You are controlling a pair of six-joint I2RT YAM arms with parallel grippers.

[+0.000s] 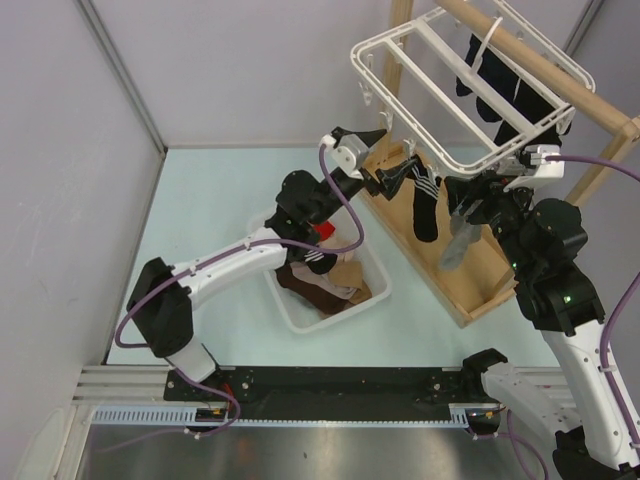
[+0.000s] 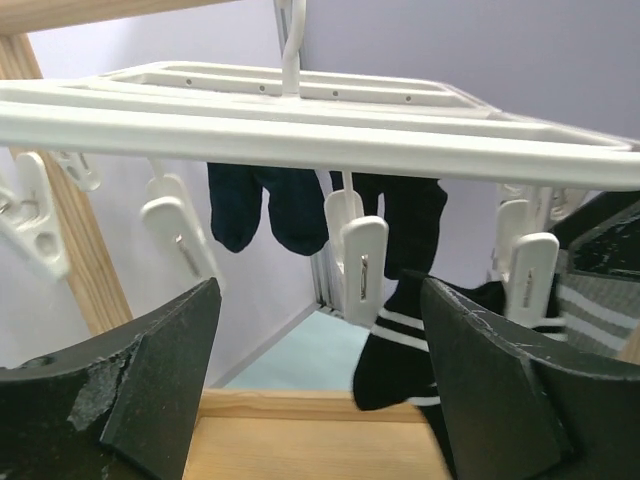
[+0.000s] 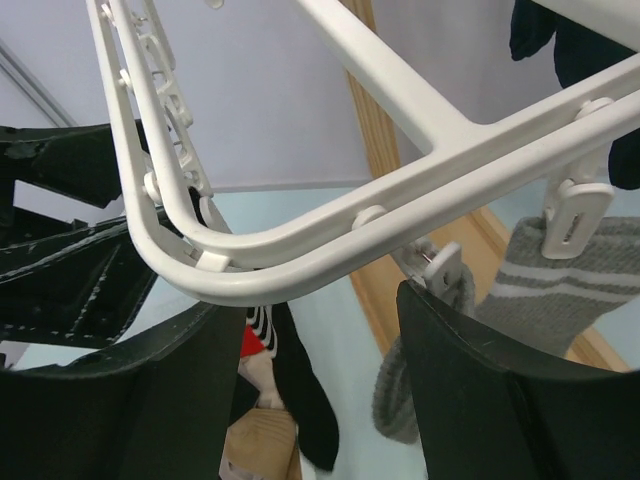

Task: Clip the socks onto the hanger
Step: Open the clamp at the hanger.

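Note:
The white hanger [image 1: 450,90] hangs from a wooden pole. A black sock with white stripes [image 1: 425,205] dangles from a clip [image 2: 362,260] on its near edge. My left gripper [image 1: 385,180] is just left of that sock, open, with nothing between its fingers. In the left wrist view the black sock [image 2: 400,350] hangs close to the right finger of the left gripper [image 2: 320,300]. A grey striped sock [image 1: 460,240] is clipped beside it. My right gripper [image 1: 478,195] stands open under the hanger's corner [image 3: 400,200], its right finger by the grey sock [image 3: 560,290]; the right gripper [image 3: 310,310] holds nothing.
A white basket [image 1: 375,300] on the table under my left arm holds brown, beige and striped socks [image 1: 320,280]. Dark socks [image 1: 490,85] hang from the hanger's far side. The wooden rack's base [image 1: 470,270] lies below the hanger and its pole [image 1: 540,60] crosses above.

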